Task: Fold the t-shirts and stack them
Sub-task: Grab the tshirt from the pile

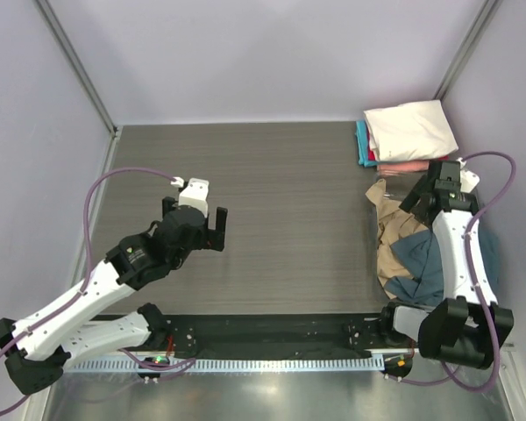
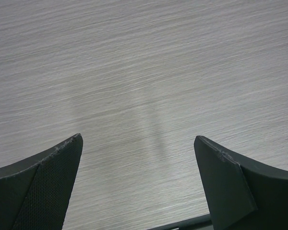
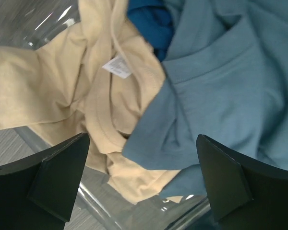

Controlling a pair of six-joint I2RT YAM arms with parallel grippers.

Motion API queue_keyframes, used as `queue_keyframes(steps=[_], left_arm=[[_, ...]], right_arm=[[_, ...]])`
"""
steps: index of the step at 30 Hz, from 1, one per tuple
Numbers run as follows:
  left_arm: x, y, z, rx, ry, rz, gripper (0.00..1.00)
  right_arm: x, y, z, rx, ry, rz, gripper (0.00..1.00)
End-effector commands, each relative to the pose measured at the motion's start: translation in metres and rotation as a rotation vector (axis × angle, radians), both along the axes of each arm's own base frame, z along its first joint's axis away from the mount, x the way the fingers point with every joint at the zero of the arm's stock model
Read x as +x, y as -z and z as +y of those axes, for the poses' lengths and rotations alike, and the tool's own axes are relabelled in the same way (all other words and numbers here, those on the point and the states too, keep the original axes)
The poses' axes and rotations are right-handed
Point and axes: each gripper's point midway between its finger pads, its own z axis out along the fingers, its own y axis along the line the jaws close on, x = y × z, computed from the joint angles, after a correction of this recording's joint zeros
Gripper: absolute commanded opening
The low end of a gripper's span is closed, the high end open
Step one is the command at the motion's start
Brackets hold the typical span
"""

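Right gripper point(image 3: 141, 139) has its jaws spread wide with nothing in them, hovering over the clear bin point(image 3: 93, 208). Tan t-shirt point(image 3: 72, 86) lies crumpled in the bin, collar and label up. Slate blue t-shirt point(image 3: 221, 86) overlaps its edge; navy t-shirt point(image 3: 149, 21) is tucked behind. Folded stack point(image 1: 412, 130), cream-white on top, sits just beyond the bin. Left gripper point(image 2: 138, 139) is also spread and empty, well apart from the bin, over the table point(image 2: 134, 57). Risk: closing at the overlap probably pinches blue with tan and drags both out. Grabbing only the collar may leave the shirt bunched.
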Motion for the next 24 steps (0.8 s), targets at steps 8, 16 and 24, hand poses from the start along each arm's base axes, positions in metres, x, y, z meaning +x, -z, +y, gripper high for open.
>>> queue_keyframes(steps=[8, 16, 24], left_arm=[[0.003, -0.010, 0.008, 0.002, -0.027, -0.036, 0.98], [0.004, -0.006, 0.012, 0.022, -0.044, -0.036, 0.99], [0.006, -0.006, 0.014, 0.038, -0.059, -0.039, 0.99]], right_arm=[[0.063, 0.019, -0.001, 0.125, -0.023, -0.044, 0.99], [0.075, 0.073, -0.018, 0.152, 0.005, 0.013, 0.84], [0.089, 0.083, -0.016, 0.187, -0.008, 0.016, 0.22]])
